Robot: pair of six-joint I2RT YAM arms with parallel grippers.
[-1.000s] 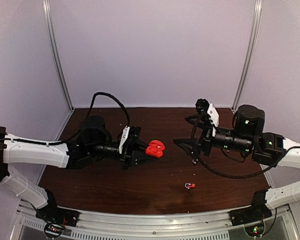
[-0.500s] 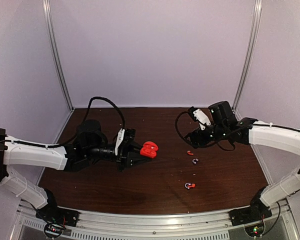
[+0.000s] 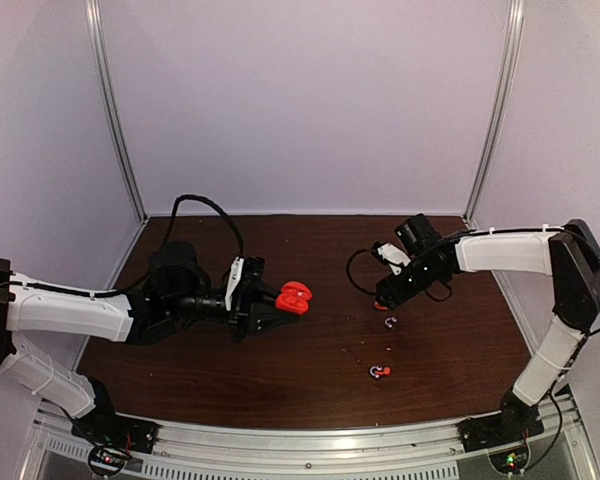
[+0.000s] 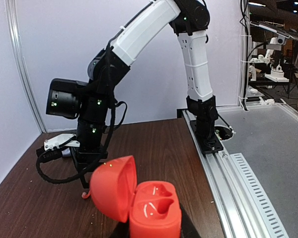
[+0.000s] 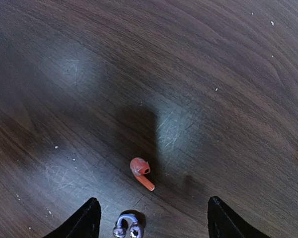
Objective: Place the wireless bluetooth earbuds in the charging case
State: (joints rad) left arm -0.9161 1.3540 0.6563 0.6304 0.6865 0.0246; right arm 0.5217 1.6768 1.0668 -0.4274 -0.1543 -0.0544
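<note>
1. Earbuds, a red-and-silver pair (image 3: 380, 371), lie on the wooden table (image 3: 310, 380) nearest the arm bases.
2. Farther out, a silver-grey earbud (image 5: 128, 227) and a red earbud (image 5: 140, 172) lie close together, framed by the right gripper's (image 5: 151, 220) wide-spread fingers.
3. Left gripper (image 3: 265, 308) clamps the red charging case (image 4: 154, 210), its lid swung open, raised off the table.

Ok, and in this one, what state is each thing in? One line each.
Red round charging case: lid open, sockets look empty, held up.
Left gripper: shut on the case.
Small red earbud: loose on the dark wooden table, ungripped.
Silvery-grey hook-shaped earbud: loose on the table, beside the red one, apart.
Red-and-silver piece nearer the front: loose on the table.
Right gripper: open, empty, over the red earbud.
</note>
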